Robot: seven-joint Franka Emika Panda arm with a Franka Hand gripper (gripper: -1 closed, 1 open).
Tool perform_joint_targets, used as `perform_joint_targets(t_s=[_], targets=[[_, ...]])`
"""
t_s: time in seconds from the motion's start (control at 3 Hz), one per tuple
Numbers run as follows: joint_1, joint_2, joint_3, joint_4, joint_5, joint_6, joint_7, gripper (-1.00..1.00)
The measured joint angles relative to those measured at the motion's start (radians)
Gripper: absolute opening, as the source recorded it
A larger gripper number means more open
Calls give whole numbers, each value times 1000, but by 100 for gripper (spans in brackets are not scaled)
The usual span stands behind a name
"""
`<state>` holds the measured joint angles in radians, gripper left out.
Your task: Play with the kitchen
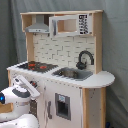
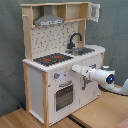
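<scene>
The white arm reaches out level, its tool (image 2: 76,68) at the far end of the wrist.

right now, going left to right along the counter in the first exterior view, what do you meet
stovetop → sink → faucet → rounded counter end
</scene>
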<state>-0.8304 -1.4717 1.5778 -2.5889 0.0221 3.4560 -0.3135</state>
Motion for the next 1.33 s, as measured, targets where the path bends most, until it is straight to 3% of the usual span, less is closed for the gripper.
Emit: perform_joint_targets(t_s=[1.33], targets=[[2, 0, 1, -3, 0, -6, -440, -100]])
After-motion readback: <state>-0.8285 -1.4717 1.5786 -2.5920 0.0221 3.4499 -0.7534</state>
